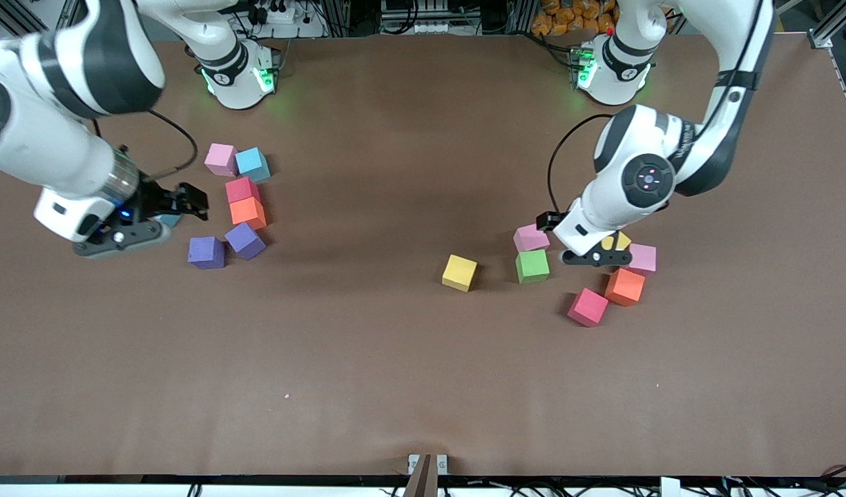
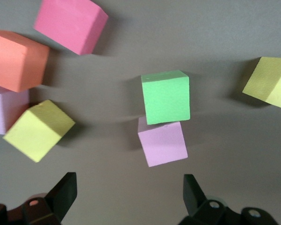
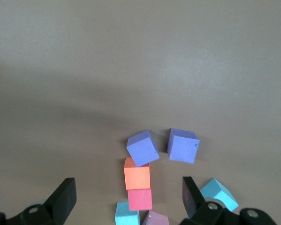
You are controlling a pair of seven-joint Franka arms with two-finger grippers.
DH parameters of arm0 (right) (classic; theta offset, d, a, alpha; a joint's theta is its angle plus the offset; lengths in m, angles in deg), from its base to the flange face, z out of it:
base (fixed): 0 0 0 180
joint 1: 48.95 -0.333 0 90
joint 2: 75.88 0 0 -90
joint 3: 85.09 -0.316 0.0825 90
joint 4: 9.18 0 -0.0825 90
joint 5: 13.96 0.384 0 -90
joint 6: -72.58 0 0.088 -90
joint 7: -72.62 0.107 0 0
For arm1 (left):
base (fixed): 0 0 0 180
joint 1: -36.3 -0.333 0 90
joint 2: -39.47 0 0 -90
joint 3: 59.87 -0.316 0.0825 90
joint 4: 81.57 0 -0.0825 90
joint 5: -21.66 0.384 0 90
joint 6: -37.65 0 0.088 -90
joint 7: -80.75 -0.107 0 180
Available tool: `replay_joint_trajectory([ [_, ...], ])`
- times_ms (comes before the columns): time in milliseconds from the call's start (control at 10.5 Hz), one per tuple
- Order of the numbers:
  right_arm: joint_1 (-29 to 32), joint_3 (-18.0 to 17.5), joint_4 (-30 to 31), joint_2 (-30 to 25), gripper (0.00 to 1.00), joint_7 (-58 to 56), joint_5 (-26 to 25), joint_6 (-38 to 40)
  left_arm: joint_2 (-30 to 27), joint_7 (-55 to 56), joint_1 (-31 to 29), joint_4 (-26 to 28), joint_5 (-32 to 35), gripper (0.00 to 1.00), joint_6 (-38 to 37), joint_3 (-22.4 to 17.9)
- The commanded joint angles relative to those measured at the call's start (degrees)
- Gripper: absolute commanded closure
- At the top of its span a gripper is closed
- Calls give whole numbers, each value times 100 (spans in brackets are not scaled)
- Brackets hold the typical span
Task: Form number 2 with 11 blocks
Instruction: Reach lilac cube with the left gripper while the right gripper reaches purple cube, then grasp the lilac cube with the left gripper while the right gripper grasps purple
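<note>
— Looking across the brown table (image 1: 395,359), is any digit forming?

— Not yet: the matte foam cubes (image 1: 246,190) are lying in two loose clusters, one toward each arm's end.

— And the grippers?

— The left gripper (image 2: 130,193) is hovering open over the yellow and pink cubes; the right gripper (image 3: 127,197) is hanging open beside the red-orange column. Every placement is remaining.

Blocks, right arm's end (image 1: 246,211): pink, light blue, red, orange, two purple; loosely clustered, one light blue partly hidden.
Blocks, left arm's end (image 1: 532,266): pink, green, yellow, pink, orange, red; scattered.
Lone yellow block (image 1: 459,272): toward table centre.
Number 2: not formed.
</note>
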State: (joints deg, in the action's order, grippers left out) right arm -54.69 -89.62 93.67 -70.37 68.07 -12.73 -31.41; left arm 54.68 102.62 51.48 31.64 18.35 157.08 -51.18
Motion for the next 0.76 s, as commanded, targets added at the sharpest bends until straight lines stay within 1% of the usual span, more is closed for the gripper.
replay_joint_trajectory([
  [0, -182, 40, 541, 46, 0, -2, -18, -506, -10, 150, 151, 455, -83, 0, 545, -16],
  [190, -183, 40, 1050, 46, 0, -72, -27, -919, 165, 185, 169, 623, -83, 0, 853, -7],
  [285, -226, 49, 1218, 246, 0, -264, -122, -1034, 262, 246, 169, 658, -83, 0, 967, -7],
  [380, -183, 40, 1298, 413, 0, -309, -132, -1113, 385, 273, 169, 667, -83, 0, 1107, 2],
  [570, -191, 49, 1456, 494, 0, -475, -159, -1288, 526, 334, 169, 659, -118, 0, 1336, 28],
  [665, -96, 58, 1884, 451, 0, -990, -150, -1908, 587, 448, 178, 659, -153, 0, 1407, 46],
])
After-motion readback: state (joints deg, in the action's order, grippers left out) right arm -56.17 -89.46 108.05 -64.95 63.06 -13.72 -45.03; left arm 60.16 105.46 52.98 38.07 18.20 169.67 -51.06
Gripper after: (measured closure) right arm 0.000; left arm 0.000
